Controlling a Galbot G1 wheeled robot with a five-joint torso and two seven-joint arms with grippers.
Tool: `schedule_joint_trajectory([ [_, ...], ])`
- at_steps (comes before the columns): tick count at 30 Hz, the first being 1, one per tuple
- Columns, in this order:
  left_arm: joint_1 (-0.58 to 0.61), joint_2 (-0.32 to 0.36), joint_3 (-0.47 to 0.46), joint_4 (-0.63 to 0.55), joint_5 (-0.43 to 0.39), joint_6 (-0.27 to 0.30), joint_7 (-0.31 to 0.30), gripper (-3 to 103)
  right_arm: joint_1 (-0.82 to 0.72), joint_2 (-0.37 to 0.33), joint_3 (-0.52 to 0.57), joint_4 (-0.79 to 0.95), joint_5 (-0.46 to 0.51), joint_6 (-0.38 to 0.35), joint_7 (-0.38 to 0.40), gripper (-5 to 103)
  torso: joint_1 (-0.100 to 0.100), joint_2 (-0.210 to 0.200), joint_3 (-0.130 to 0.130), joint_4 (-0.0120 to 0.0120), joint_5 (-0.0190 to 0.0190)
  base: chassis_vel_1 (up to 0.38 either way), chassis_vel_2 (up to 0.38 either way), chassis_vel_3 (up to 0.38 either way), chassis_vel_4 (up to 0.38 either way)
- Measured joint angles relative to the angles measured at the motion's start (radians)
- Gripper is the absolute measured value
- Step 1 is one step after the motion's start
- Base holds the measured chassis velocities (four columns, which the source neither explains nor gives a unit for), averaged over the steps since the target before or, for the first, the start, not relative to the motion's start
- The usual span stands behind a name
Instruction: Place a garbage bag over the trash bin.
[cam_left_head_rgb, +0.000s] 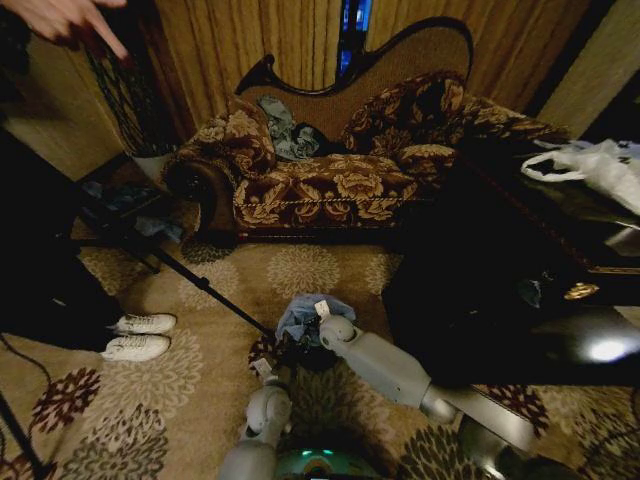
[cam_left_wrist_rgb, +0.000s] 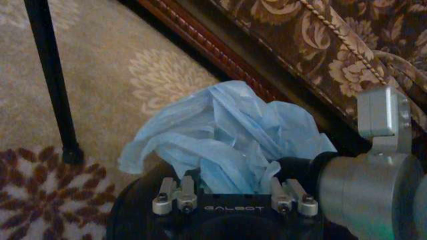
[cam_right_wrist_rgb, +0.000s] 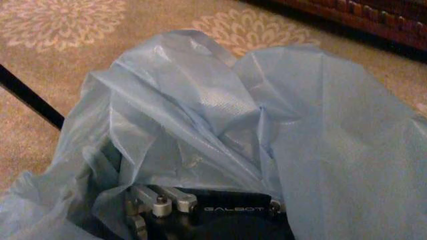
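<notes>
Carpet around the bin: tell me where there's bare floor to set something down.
Free: patterned carpet between the floral sofa and the wrinkly pale blue plastic garbage bag, and the patch below the white sneakers. Crowded: around the small round black trash bin, where both grippers, left and right, work, beside the black tripod leg.

I see a patterned carpet (cam_left_head_rgb: 190, 400) with flower medallions on the floor. At 12 o'clock stands a floral sofa (cam_left_head_rgb: 340, 170) before brown curtains (cam_left_head_rgb: 240, 40). A dark glossy table (cam_left_head_rgb: 520, 290) is at 3 o'clock, white sneakers (cam_left_head_rgb: 138, 336) at 9 o'clock.
</notes>
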Motion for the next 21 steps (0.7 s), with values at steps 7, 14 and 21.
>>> schedule_joint_trajectory([
  [7, 0.006, 0.013, 0.016, 0.001, 0.004, -0.016, 0.000, 32, -0.002, -0.003, 0.000, 0.003, -0.006, 0.006, 0.001, 100, 0.000, 0.000, 0.000, -0.0002, 0.0004, 0.000, 0.000, 0.000, 0.000],
  [14, 0.014, 0.026, 0.029, 0.000, 0.021, -0.037, -0.005, 11, -0.013, -0.013, -0.001, 0.025, -0.011, 0.008, 0.003, 100, 0.000, 0.000, 0.000, -0.0002, 0.0006, 0.000, 0.000, 0.000, 0.000],
  [21, 0.026, 0.034, 0.038, -0.017, 0.038, -0.041, -0.008, 0, -0.029, -0.020, -0.003, 0.052, -0.014, 0.011, 0.011, 100, 0.000, 0.000, 0.000, -0.0003, 0.0002, 0.000, 0.000, 0.000, 0.000],
])
